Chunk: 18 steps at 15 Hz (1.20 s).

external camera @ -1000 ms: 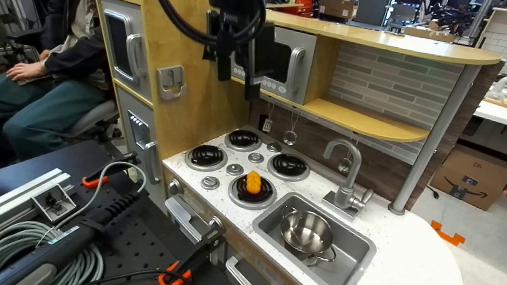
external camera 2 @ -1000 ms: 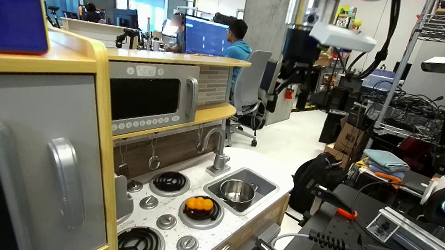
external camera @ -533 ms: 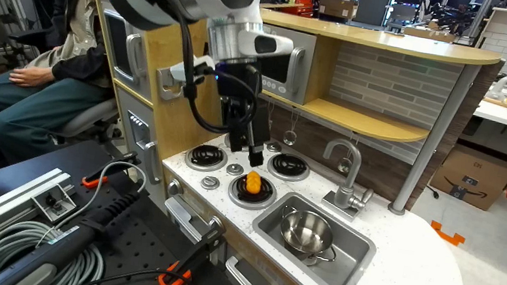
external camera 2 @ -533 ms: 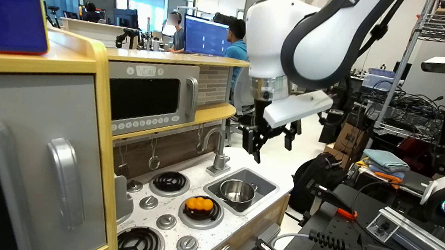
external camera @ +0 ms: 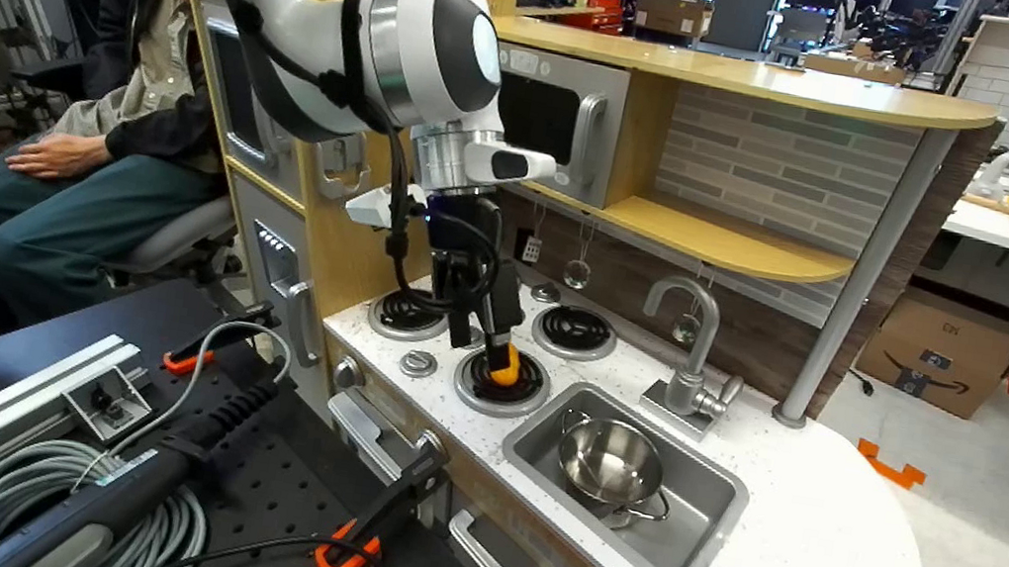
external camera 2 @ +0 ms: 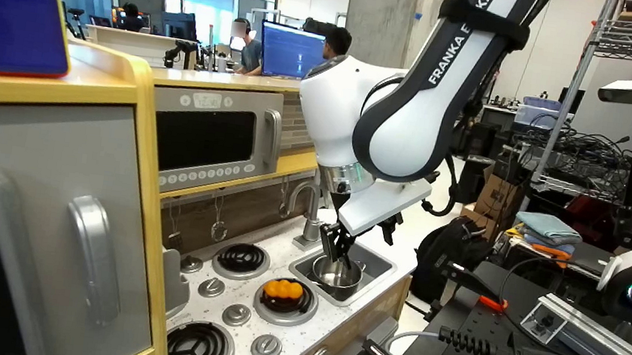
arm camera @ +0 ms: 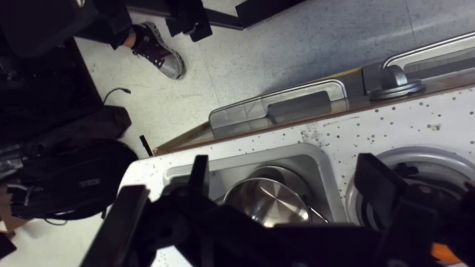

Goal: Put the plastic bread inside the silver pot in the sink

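At the wrist view's four o'clock sits the plastic bread (arm camera: 444, 253); grabbing seems the job now: bring the wide-spread gripper (arm camera: 282, 172) there.

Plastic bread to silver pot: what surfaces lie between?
Coil burner edge, speckled white countertop strip, then sink rim; visible in both exterior views.

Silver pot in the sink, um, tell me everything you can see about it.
The silver pot is round and open-topped, with shiny, steel-looking walls and two thin loop handles on opposite sides. It stands upright inside the sink, with no lid on and nothing visible inside it. Its base appears to rest on the sink floor; whether a handle touches the sink's wall can't be made out.
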Each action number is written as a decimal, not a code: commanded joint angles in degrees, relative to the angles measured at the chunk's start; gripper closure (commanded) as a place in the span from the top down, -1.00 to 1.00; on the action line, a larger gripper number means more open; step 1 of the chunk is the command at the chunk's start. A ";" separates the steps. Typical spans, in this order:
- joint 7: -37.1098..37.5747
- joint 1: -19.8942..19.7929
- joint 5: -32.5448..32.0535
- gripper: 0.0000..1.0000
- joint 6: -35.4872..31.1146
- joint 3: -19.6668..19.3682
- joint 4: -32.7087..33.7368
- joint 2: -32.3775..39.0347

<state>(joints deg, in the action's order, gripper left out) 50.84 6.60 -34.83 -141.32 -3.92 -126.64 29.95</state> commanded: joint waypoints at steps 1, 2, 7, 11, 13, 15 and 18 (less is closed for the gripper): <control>-10.48 -0.71 -3.32 1.00 -7.30 -3.09 -2.29 -1.49; -13.24 -1.36 -3.50 1.00 -10.56 -3.82 -2.21 -1.04; -30.78 -9.77 0.05 1.00 -23.57 -0.08 -2.17 0.61; -38.33 -8.67 5.41 1.00 -23.73 -1.19 -2.90 0.48; -40.85 -10.41 6.16 1.00 -23.84 0.18 -3.19 0.48; -35.97 -6.70 3.20 1.00 -28.68 -3.30 -2.36 2.31; -22.26 1.47 -7.53 1.00 -37.89 -10.77 2.16 8.75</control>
<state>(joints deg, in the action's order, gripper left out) 18.77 -1.72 -36.69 -170.77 -5.94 -128.95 31.94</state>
